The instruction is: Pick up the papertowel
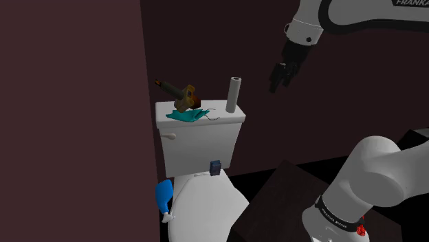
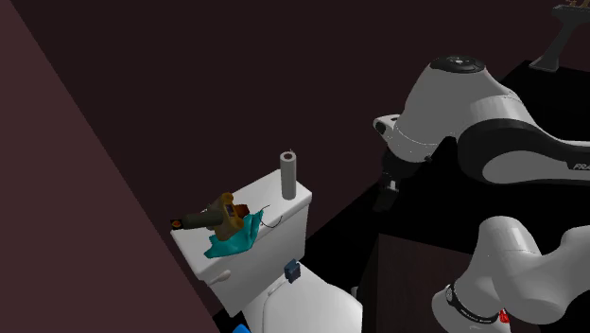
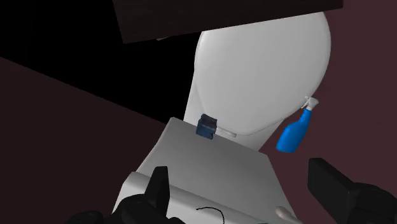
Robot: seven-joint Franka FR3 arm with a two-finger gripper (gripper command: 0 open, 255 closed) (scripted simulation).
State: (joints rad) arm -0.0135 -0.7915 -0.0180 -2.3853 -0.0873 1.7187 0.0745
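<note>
Hand (image 1: pixel 278 85) hangs near upright papertowel (image 1: pixel 234 94), not touching.

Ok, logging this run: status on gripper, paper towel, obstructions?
Gripper open, in air, holding nothing. Paper towel roll upright on toilet tank. Teal cloth, brown tool beside it, not in between.

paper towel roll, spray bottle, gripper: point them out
paper towel roll (image 1: pixel 234 94): shoulder view, mid-height of the upright roll
spray bottle (image 3: pixel 293 135): wrist view, blue body
gripper (image 1: pixel 280 86): shoulder view, between its fingertips
</note>
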